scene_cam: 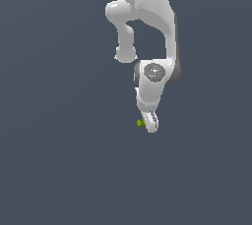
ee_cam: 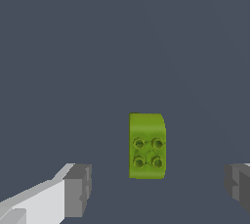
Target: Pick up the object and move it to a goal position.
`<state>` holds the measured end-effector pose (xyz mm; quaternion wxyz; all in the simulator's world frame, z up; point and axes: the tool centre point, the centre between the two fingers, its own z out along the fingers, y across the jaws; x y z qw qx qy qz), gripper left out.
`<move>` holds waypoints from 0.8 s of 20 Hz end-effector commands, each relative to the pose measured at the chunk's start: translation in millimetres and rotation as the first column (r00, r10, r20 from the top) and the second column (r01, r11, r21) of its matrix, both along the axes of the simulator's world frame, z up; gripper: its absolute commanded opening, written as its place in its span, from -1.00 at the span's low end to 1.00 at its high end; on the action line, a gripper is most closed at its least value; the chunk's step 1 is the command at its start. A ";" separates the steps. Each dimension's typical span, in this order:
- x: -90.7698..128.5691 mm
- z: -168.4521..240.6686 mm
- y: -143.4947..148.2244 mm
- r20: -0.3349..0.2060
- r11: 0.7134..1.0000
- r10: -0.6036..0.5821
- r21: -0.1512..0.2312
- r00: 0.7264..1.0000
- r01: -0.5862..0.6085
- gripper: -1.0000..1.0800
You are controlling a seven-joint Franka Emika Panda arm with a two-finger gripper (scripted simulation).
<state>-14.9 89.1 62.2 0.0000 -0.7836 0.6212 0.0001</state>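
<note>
Object [ee_cam: 147, 145] bears four studs, between open claw [ee_cam: 157, 185] fingers.

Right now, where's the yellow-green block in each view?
Exterior view: yellow-green block is a tiny speck just below centre, at the tip of the end effector, on its exterior-view-left side.
Wrist view: the block is large, studs showing, between the two grey fingers, untouched.
Shared landmark: the end effector's fingers flanking the block.
</note>
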 end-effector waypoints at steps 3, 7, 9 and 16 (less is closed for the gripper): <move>-0.3 -7.9 -0.2 0.000 1.000 -0.001 0.000 1.000 0.001 0.92; -1.0 -26.1 -0.3 0.000 1.000 -0.003 0.000 1.000 0.003 0.92; -1.2 -36.1 -0.5 0.000 1.000 -0.004 0.000 1.000 0.004 0.92; -0.3 -49.9 0.0 0.000 1.000 -0.005 0.000 1.000 0.005 0.92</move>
